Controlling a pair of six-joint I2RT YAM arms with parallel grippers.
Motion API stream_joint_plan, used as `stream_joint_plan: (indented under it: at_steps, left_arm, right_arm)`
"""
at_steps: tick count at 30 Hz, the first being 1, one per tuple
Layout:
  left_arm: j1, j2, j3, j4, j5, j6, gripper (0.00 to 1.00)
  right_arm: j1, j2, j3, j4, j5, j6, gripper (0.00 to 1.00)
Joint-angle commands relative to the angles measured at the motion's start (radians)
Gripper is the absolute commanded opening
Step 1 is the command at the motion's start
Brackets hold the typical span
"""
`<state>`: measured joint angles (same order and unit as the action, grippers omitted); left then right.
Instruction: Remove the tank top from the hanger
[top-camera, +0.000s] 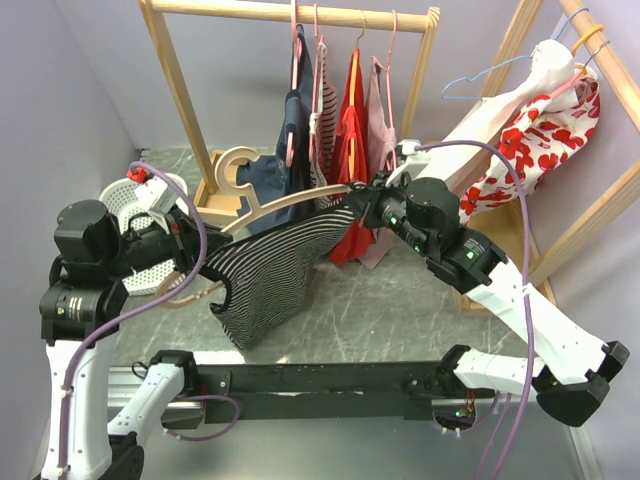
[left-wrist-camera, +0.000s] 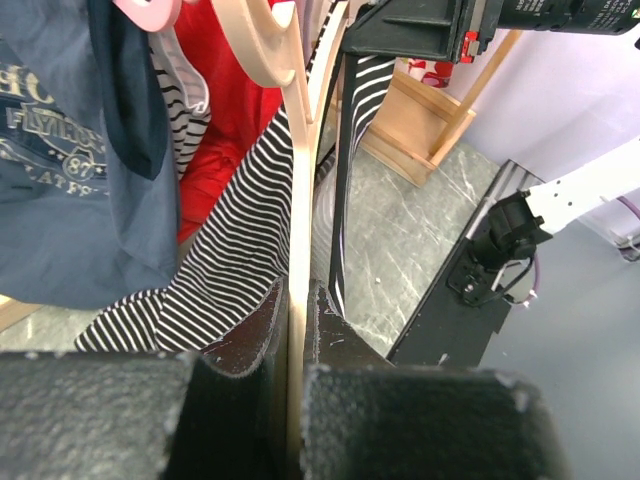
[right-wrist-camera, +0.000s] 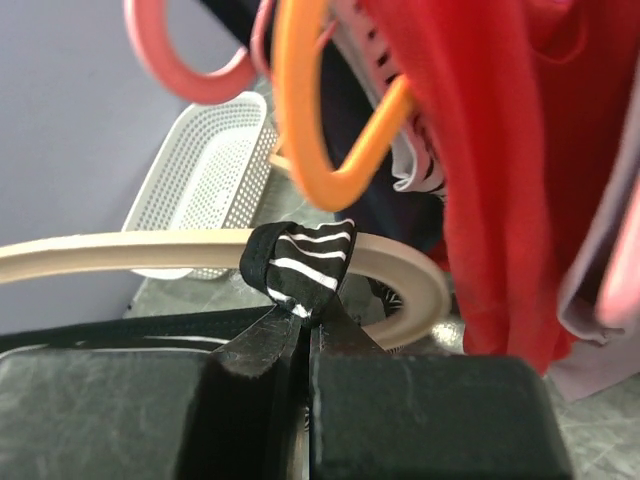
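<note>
A black-and-white striped tank top (top-camera: 265, 275) hangs from a beige wooden hanger (top-camera: 290, 205) held slanted over the table. My left gripper (top-camera: 195, 262) is shut on the hanger's left arm. In the left wrist view its jaws (left-wrist-camera: 297, 300) clamp the pale hanger bar (left-wrist-camera: 300, 180), with the striped cloth (left-wrist-camera: 240, 240) draped beside it. My right gripper (top-camera: 362, 205) is at the hanger's upper right end. In the right wrist view it (right-wrist-camera: 308, 318) is shut on the tank top's strap (right-wrist-camera: 300, 262), which loops over the curved hanger arm (right-wrist-camera: 120, 248).
A wooden rack (top-camera: 290, 12) behind carries a navy shirt (top-camera: 285, 160), a red top (top-camera: 350, 130) and other garments. A white mesh basket (top-camera: 140, 215) sits at the left. A second rack at the right holds a white and red floral garment (top-camera: 530, 120). An orange hanger (right-wrist-camera: 300, 120) hangs close above the right jaws.
</note>
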<state>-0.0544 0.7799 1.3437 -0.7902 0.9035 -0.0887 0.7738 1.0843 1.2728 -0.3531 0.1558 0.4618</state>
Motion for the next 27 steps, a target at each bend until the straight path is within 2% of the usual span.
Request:
stream_joint_plan:
  at_steps: [1, 7, 18, 20, 27]
  left_arm:
    - [0.004, -0.037, 0.046, -0.018, -0.098, 0.030, 0.01]
    - [0.005, -0.054, 0.055, -0.023, -0.098, 0.041, 0.01]
    - [0.005, -0.094, 0.091, -0.011, -0.166, 0.047, 0.01]
    - [0.005, -0.109, 0.098, 0.008, -0.221, 0.029, 0.01]
    - [0.005, -0.128, 0.094, 0.063, -0.221, 0.006, 0.01]
  right_arm:
    - [-0.096, -0.053, 0.001, -0.010, 0.136, 0.037, 0.00]
    - [-0.209, -0.067, -0.019, -0.037, 0.068, 0.087, 0.00]
    - [-0.280, -0.072, -0.095, -0.067, -0.025, 0.158, 0.00]
    - [-0.281, -0.072, -0.105, -0.069, -0.047, 0.161, 0.00]
    - [-0.281, -0.086, -0.199, -0.020, -0.153, 0.224, 0.00]
